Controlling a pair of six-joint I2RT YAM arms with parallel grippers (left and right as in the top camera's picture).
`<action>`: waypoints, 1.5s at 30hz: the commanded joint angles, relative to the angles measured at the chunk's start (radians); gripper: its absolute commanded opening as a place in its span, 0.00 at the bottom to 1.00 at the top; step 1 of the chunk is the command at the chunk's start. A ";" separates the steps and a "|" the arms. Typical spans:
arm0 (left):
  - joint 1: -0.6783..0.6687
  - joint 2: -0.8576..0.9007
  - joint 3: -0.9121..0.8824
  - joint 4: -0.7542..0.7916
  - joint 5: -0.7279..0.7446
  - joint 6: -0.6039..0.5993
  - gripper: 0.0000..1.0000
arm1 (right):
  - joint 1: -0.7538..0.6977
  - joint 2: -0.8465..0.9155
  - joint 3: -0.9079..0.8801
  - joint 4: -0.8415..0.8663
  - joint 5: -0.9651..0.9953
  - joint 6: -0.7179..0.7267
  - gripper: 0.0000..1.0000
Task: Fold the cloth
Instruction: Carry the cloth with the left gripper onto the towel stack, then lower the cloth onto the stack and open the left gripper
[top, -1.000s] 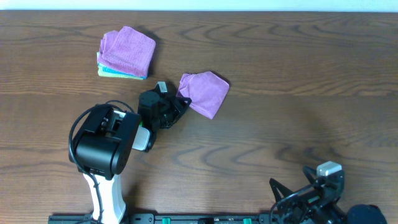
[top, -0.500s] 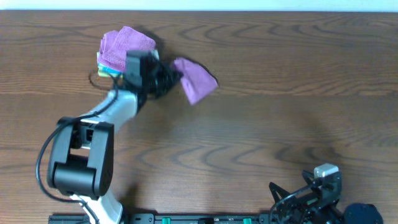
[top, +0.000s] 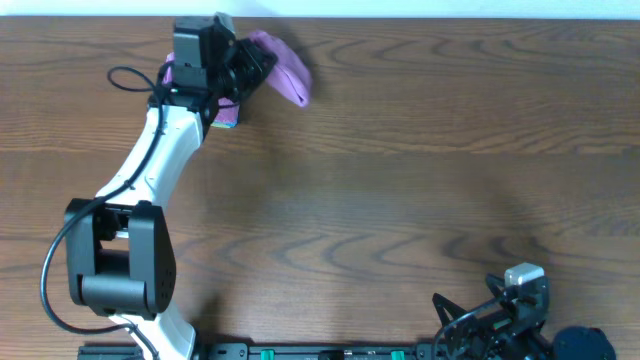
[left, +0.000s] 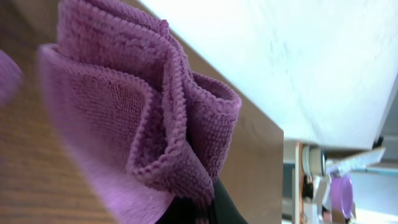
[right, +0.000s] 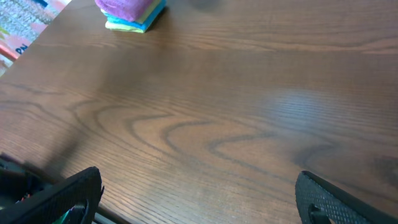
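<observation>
My left gripper (top: 252, 68) is shut on a folded purple cloth (top: 283, 72) and holds it in the air near the table's far edge, just right of the stack of folded cloths (top: 230, 118). In the left wrist view the purple cloth (left: 143, 118) fills much of the frame's left half, bunched in folds, pinched in the dark jaws (left: 199, 214) at the bottom. The stack, purple on top with blue and yellow-green below, also shows in the right wrist view (right: 130, 12). My right gripper (right: 199, 199) is open and empty at the near right edge; it shows in the overhead view (top: 495, 320).
The brown wooden table (top: 420, 170) spreads right of the stack. The left arm (top: 150, 190) reaches from the near left edge toward the far edge. A white wall lies past the table's far edge (left: 292, 56).
My left gripper has lifted the purple cloth from the table's middle and carried it toward the far left, now beside the stack. The right arm has not moved.
</observation>
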 joint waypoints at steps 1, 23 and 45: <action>0.025 -0.011 0.058 0.001 -0.061 0.033 0.06 | -0.003 -0.004 -0.005 -0.001 -0.001 0.014 0.99; 0.150 0.118 0.284 -0.109 -0.037 0.086 0.06 | -0.003 -0.004 -0.005 -0.001 -0.001 0.013 0.99; 0.230 0.118 0.283 -0.391 -0.072 0.175 0.06 | -0.003 -0.004 -0.005 -0.001 -0.001 0.013 0.99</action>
